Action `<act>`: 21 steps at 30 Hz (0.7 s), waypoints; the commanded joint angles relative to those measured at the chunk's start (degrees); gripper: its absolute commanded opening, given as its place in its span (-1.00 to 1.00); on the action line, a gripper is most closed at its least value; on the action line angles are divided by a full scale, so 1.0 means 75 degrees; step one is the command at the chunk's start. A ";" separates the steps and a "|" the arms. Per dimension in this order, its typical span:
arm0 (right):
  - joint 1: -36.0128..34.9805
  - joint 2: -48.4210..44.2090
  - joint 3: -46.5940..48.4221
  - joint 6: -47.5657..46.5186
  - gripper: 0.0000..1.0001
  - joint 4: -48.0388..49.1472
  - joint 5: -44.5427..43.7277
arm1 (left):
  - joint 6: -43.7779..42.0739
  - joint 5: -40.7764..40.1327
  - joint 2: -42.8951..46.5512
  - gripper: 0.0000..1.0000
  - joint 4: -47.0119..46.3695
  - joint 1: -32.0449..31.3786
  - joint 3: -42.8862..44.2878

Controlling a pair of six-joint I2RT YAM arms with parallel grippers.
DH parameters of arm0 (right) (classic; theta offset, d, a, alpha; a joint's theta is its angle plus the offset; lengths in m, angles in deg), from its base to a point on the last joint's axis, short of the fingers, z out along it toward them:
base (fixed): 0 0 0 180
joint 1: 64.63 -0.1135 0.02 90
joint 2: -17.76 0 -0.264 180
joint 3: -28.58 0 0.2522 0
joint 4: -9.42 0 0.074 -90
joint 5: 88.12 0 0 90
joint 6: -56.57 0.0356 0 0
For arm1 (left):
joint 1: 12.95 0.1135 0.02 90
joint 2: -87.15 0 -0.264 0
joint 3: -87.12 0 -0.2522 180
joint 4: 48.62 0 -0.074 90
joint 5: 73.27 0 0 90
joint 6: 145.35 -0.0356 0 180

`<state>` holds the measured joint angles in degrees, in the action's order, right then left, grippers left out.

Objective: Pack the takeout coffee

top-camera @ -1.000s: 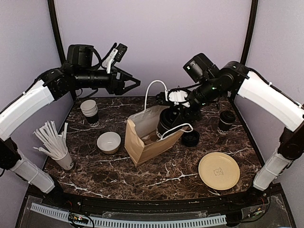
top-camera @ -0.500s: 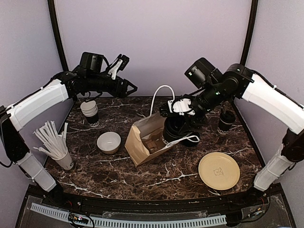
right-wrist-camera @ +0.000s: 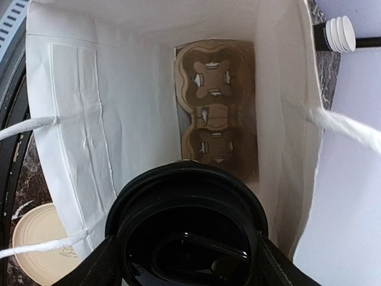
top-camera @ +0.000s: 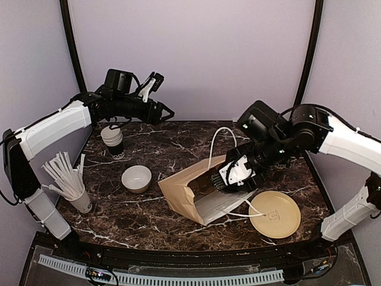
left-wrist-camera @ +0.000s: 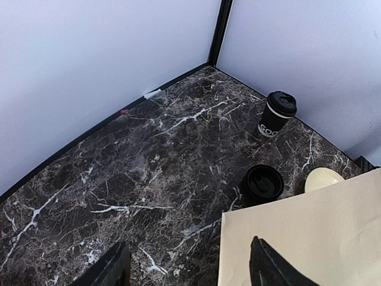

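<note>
**Left arm:** raised at the far left, forearm reaching rightward above the dark marble tabletop [top-camera: 178, 143]. The left gripper [top-camera: 162, 111] hangs in the air, fingers spread, nothing between them. Below it, along the left edge, stand a nested stack of lidless black cups [top-camera: 112, 140], a white bowl [top-camera: 136, 178] and a white cup holding long white sticks [top-camera: 71, 185].

**Centre:** a brown paper bag with white cord handles [top-camera: 181, 193] stands upright, mouth facing up. Bare tabletop lies open on its near and far sides. A brown cardboard cup carrier [right-wrist-camera: 217, 107] rests against the bag's bottom.

**Right arm:** bent down from the right. The right gripper [top-camera: 225, 177] is at the bag mouth, fingers clamped on either side of a black paper cup with a black plastic lid [right-wrist-camera: 187, 232], just inside the mouth. A round beige plate [top-camera: 274, 213] lies just beside the bag, near right.

**Far right:** a second lidded black cup with white lettering [left-wrist-camera: 275, 114] stands upright near a low stack of black lids [left-wrist-camera: 262, 183], apart from the bag.
</note>
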<state>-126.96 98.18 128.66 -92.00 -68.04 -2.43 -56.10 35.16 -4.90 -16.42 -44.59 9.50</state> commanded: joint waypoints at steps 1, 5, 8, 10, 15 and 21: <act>-0.0576 -0.0375 -0.0812 -0.0517 -0.14 0.1351 -0.0988 | 0.0039 0.0498 -0.0321 0.41 -0.0050 0.0065 -0.0122; -0.0664 -0.0385 -0.1185 -0.0798 -0.16 0.2246 -0.1269 | -0.0201 0.0627 -0.0816 0.41 0.0298 0.0090 0.0029; -0.0646 -0.0173 -0.1270 -0.0807 -0.17 0.2634 -0.1499 | -0.0280 0.0774 -0.1161 0.40 0.0394 0.0113 0.0162; -0.0631 -0.0055 -0.1402 -0.0852 -0.17 0.2860 -0.1589 | -0.0335 0.0839 -0.1486 0.39 0.0550 0.0127 0.0397; -0.0364 0.0130 -0.1600 -0.0667 -0.18 0.3360 -0.1336 | -0.0465 0.0986 -0.2244 0.36 0.0968 0.0140 0.0867; -0.0210 0.0003 -0.2212 -0.0271 -0.20 0.4077 -0.1294 | -0.0423 0.1394 -0.2545 0.35 0.0929 0.0143 0.0909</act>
<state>-129.01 99.14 114.89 -96.50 -43.62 -12.33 -58.42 42.51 -24.33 -10.72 -43.91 14.71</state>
